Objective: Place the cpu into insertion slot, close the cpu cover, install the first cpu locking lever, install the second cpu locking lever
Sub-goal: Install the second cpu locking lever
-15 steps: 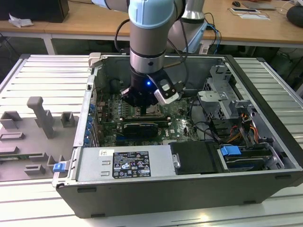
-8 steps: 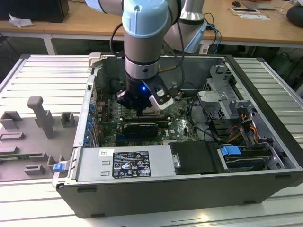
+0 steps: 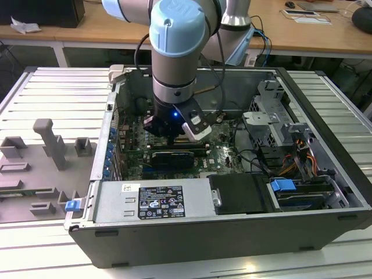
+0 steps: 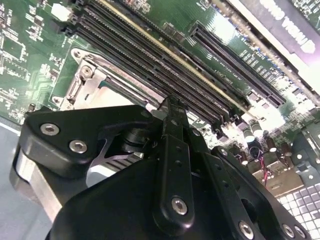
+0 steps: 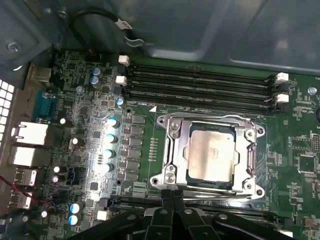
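The cpu, a pale silver square, lies flat in the insertion slot on the green board. The cpu cover, a metal frame, lies down around it, with thin lever wires along the slot's edges. My gripper is shut, and its dark fingertips reach the slot's edge nearest the wrist; whether they touch a lever there is unclear. In the second wrist view the shut gripper points at the same slot. The exterior view has the gripper low inside the open computer case.
Long black memory slots run beside the socket. A grey power supply fills the case's near side, and a drive cage with cables sits at the exterior view's right. A grey fixture block stands outside the case, at the exterior view's left.
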Controlling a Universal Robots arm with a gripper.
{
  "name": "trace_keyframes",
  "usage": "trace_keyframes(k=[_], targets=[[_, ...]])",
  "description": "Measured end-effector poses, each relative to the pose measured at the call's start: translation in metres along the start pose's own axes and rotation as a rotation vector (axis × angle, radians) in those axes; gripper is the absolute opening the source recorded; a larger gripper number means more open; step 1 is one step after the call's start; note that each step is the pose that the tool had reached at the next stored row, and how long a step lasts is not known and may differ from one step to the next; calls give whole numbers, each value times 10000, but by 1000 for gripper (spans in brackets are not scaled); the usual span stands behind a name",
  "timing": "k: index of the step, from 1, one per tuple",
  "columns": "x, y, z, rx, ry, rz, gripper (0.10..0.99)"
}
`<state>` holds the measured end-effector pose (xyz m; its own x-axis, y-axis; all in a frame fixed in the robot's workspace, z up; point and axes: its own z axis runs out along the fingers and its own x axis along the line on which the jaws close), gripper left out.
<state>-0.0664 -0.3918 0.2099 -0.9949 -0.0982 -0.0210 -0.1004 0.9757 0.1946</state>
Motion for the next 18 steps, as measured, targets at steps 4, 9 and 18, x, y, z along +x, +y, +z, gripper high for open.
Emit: trace_keyframes(k=[4, 9, 18], targets=[[18, -22, 44, -83, -18, -19, 106], [60, -26, 69, -355, -45, -48, 106], [110, 30, 114, -479, -53, -72, 106]])
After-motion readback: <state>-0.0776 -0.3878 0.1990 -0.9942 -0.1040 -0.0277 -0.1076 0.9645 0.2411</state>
